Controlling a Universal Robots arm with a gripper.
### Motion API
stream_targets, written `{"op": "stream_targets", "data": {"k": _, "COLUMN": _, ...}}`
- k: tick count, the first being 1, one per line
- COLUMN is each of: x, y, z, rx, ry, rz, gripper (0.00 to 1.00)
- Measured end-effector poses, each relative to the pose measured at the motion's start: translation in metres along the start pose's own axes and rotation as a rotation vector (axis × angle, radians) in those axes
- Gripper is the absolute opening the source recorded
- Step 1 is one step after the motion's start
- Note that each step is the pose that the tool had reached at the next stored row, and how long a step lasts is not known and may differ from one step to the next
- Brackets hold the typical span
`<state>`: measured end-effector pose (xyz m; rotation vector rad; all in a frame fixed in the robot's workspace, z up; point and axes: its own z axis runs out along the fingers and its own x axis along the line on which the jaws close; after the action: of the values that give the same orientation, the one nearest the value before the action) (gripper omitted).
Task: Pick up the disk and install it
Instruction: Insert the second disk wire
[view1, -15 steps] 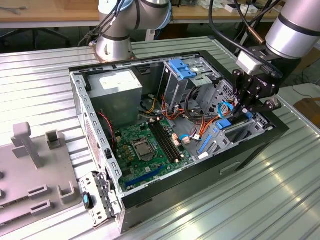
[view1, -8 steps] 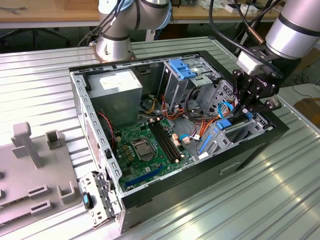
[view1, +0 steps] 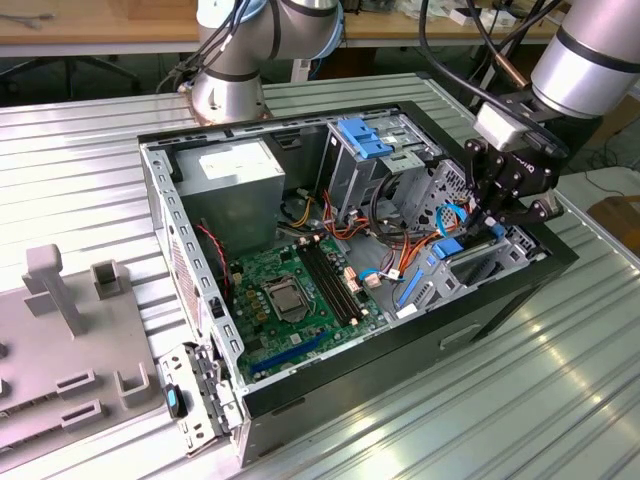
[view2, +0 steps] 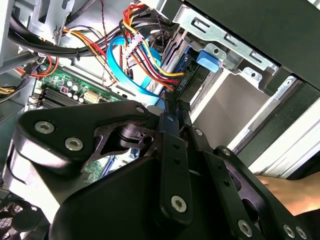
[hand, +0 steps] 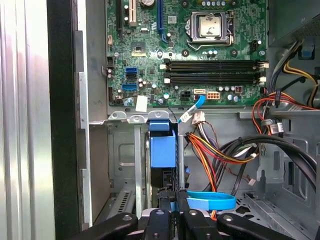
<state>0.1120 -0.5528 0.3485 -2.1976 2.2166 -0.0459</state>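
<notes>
Disk (hand: 163, 150) stands edge-on in the case's drive bay; I see my gripper (hand: 172, 207) fingers closed on it.

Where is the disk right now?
The disk stands on edge in the drive bay at the open computer case's front end, on the exterior view's right, with the gripper at its end beside the coloured cables.

One computer case (view1: 200, 300); one motherboard (view1: 290, 290); one power-supply box (view1: 235, 165) (grey); two robot arms (view1: 590, 50).
</notes>
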Motion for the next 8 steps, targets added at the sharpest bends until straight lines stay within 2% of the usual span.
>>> {"op": "stream_targets", "data": {"k": 8, "x": 0.0, "y": 0.0001, "z": 0.0036, "rx": 0.0, "ry": -0.0016, "rz": 0.0, "gripper": 0.16}}
